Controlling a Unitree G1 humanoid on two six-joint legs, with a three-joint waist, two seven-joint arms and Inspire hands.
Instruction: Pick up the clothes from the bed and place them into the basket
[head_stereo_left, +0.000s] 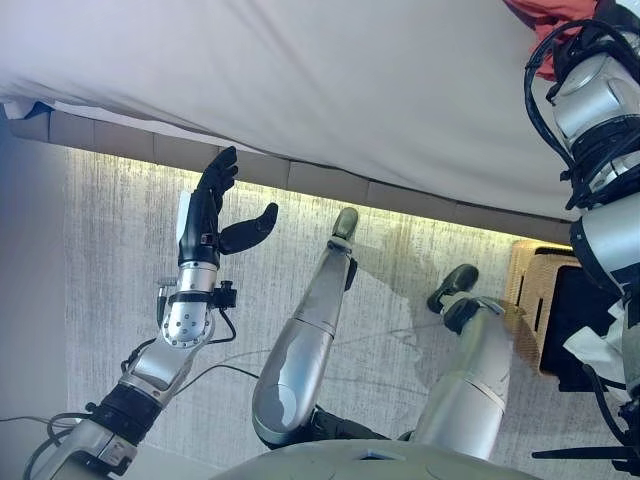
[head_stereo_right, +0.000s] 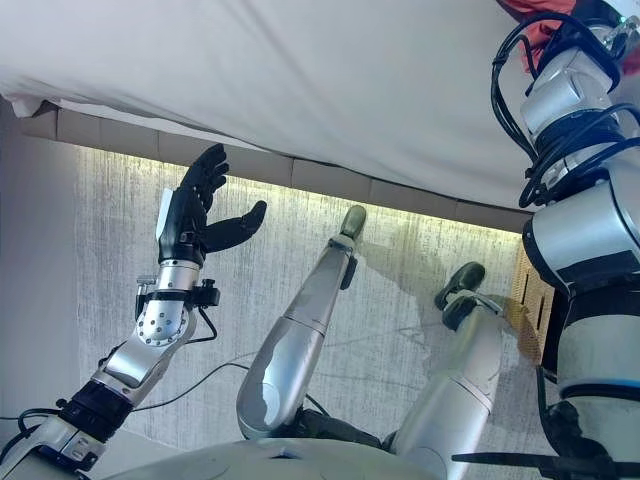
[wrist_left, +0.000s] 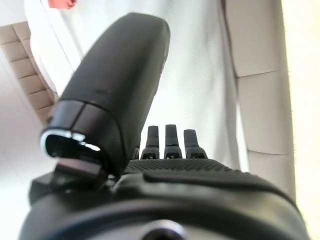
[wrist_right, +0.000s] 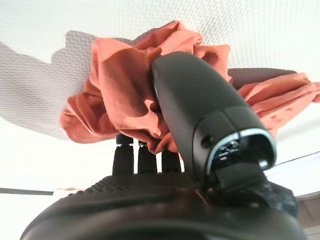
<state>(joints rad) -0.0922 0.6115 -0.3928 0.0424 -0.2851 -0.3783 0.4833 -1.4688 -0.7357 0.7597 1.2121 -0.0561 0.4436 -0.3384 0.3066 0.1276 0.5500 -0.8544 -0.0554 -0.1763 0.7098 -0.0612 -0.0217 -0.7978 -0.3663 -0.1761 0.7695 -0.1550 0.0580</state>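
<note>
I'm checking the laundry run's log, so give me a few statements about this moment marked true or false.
1. The right hand has its fingers in the orange-red garment. True.
2. The garment lies on the floor. False: it lies on the white bed sheet.
3. The left hand is open and holds nothing. True.
4. The wicker basket stands on the bed. False: it stands on the floor by the robot's right side.
5. The garment is already in the basket. False: it is on the bed.

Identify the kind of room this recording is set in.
Probably a bedroom: a bed with a white sheet, an orange garment lying on it at the right robot hand, and a wicker basket on the floor.
</note>
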